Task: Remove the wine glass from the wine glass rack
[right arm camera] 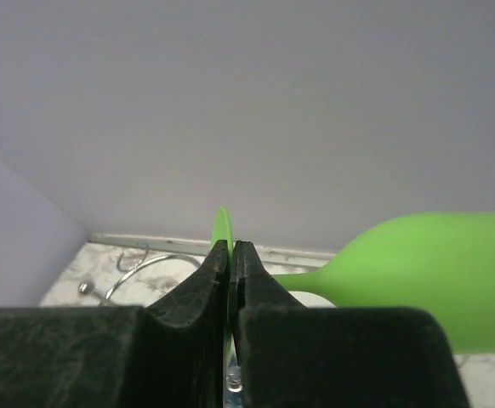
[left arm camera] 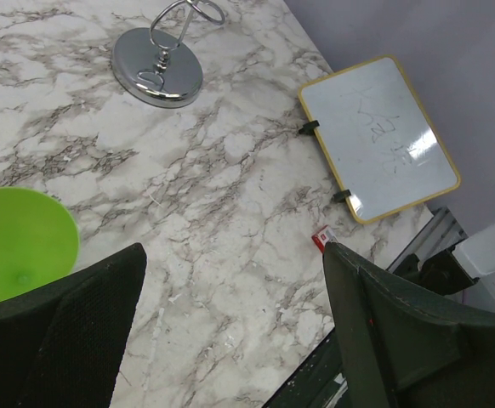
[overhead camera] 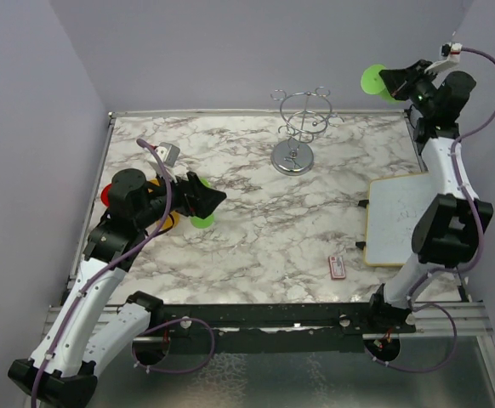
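1. Grip first: the right gripper point(right arm camera: 231, 248) has its two black fingers pressed together on the thin round foot of the bright green, smooth-sided wine glass point(right arm camera: 435, 272). The foot shows edge-on between them in the right wrist view.
2. The wine glass lies sideways in that hold. Its stem runs rightward from the foot to the rounded bowl, with the pale lilac wall behind it.
3. Seen from above, the right arm reaches up toward the far right corner. The glass is off to the right of the rack and well apart from its wire loops.
4. The silver chrome wire wine glass rack point(overhead camera: 303, 127) stands upright on its round disc base at the far middle of the white-and-grey marbled desk point(overhead camera: 256, 238).
5. The left gripper point(left arm camera: 235, 255) has its fingers spread wide apart, with bare desk showing between them. It hangs high over the left part of the desk, facing toward the rack's base.
6. Just beside its left finger sits a second bright green round piece point(left arm camera: 18, 246). Only part of it shows, so I cannot tell what it is.
7. A red round piece point(overhead camera: 109, 194) and an orange round piece point(overhead camera: 169, 223) lie mostly hidden under the left arm.
8. A white rectangular board with a yellow frame point(overhead camera: 396, 217) lies at the desk's right edge beside the right arm. A small red-and-white flat tag point(overhead camera: 337, 266) lies near the board's near left corner.
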Robot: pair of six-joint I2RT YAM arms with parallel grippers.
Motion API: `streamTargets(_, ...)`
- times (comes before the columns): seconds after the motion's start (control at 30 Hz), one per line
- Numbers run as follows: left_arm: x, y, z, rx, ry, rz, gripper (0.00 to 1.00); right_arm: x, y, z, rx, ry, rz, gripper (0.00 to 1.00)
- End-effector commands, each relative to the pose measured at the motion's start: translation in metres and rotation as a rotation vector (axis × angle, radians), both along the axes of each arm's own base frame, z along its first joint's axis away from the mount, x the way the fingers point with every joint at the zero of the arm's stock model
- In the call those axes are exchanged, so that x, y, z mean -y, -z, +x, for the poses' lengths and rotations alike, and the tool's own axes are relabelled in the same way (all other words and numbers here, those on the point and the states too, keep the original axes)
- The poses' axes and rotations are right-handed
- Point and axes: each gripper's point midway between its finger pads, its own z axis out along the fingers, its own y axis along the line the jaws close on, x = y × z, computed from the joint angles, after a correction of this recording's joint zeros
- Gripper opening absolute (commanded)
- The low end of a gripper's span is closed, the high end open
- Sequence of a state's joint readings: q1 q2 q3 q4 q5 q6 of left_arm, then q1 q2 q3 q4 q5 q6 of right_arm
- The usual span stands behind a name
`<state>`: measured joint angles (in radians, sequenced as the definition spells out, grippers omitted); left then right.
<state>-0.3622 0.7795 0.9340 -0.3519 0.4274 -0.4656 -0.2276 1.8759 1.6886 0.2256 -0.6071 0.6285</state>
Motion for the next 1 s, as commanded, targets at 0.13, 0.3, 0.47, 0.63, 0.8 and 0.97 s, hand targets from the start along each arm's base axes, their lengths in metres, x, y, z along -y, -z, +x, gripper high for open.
streamTargets(0.13, 0.002, -0.013, -0.004, 0.026, 0.01, -0.032, 0.86, -0.031, -0.051, -0.125, 0.621, 0.016, -0.658, 0.01)
streamTargets(0.3, 0.003, -0.012, -0.004, 0.02, 0.018, -0.032, 0.86, -0.072, -0.02, -0.188, 0.835, -0.178, -0.867, 0.01)
streamTargets(0.47, 0.001, -0.018, -0.005, 0.024, 0.006, -0.041, 0.86, -0.122, 0.009, -0.26, 1.157, -0.386, -1.053, 0.01)
streamTargets(0.63, -0.006, -0.022, -0.004, 0.009, -0.043, -0.034, 0.86, -0.191, 0.029, -0.318, 1.522, -0.565, -1.178, 0.01)
streamTargets(0.8, -0.02, -0.038, -0.003, 0.004, -0.13, -0.025, 0.86, -0.256, 0.055, -0.366, 1.658, -0.785, -1.1, 0.01)
streamTargets(0.97, -0.04, -0.06, -0.012, 0.034, -0.236, -0.054, 0.86, -0.291, 0.091, -0.394, 1.677, -0.911, -1.086, 0.01)
